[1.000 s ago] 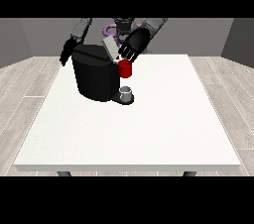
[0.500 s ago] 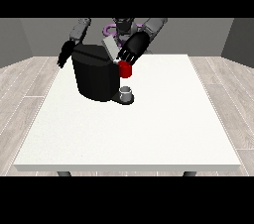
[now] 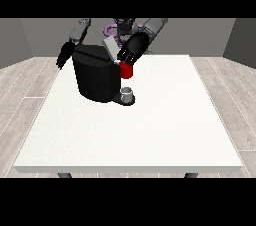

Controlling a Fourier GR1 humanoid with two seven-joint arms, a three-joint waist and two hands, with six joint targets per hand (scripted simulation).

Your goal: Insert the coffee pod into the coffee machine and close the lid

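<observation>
Table (image 3: 150,135): large, white, front part bare; nearest to camera.
Small grey thing (image 3: 127,91): sits on the machine's base plate under the spout, just in front of the black body. Could be a cup, not the pod.
Coffee pod: not plainly visible anywhere; no location given.
Coffee machine (image 3: 95,75): black, bulky, left of table centre, towards the far side. Placed within reach of both arms, likely so one can load and the other can steady or shut.
Red thing at the machine (image 3: 126,70): at the machine's right front, above the grey thing, directly under the fingertips of the hand at the view's right.
Lid (image 3: 111,48): light grey flap tilted up off the top of the machine, so slot looks open and closing not yet done.
Hand at the view's right (image 3: 132,50): over the machine's top right corner, fingers pointing down at the red thing, next to the raised lid. Fingers somewhat bent, but whether curled round anything too small to tell. Position suits dropping something into the slot or pressing the lid.
Hand at the view's left (image 3: 63,56): hangs behind the machine's left edge, off the body, fingers pointing down; spread or curled, cannot tell. Holds nothing visible; reads as parked out of the way.
Step judged: insertion stage at the slot, lid closing to follow.
</observation>
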